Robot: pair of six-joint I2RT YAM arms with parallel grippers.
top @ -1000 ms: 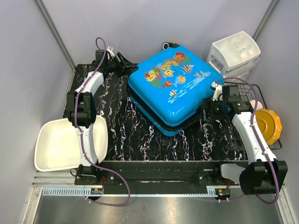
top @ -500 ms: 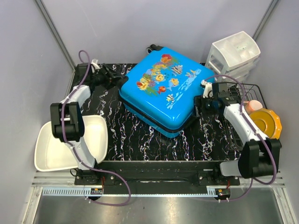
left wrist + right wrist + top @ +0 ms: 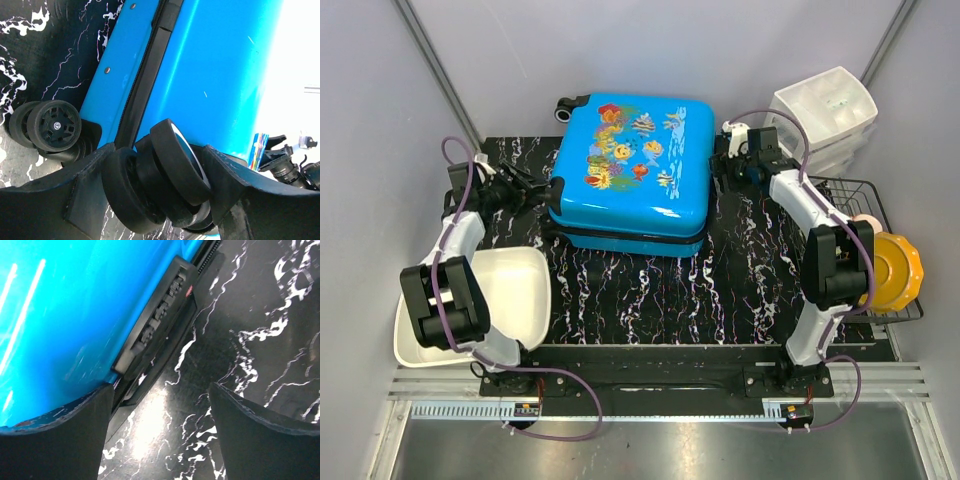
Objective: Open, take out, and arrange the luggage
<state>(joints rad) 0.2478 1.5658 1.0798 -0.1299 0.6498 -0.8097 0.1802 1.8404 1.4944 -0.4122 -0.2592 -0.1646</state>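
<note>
The luggage [image 3: 630, 160], bright blue with a fish print, lies flat and closed at the back middle of the black marbled table [image 3: 650, 290]. My left gripper [image 3: 538, 193] is at its left side, shut on a black double wheel [image 3: 175, 150], which fills the gap between both fingers of the left gripper [image 3: 158, 172]. A second wheel [image 3: 52, 125] is fixed to the luggage beside it. My right gripper [image 3: 718, 165] is at the luggage's right side. In the right wrist view the right gripper [image 3: 160, 390] is open over bare table, its left finger against the blue shell [image 3: 65, 305] near a black lock panel [image 3: 160, 310].
A white tub [image 3: 460, 305] sits at the front left, partly off the table. A white drawer unit [image 3: 823, 118] stands at the back right. A wire rack [image 3: 865, 200] on the right holds a yellow plate [image 3: 895, 270] and a pink object [image 3: 867, 222].
The luggage has turned counter-clockwise and slid left, from corner-on to square with the table. My left gripper came nearer and left with the wheel; my right gripper swung to the back.
</note>
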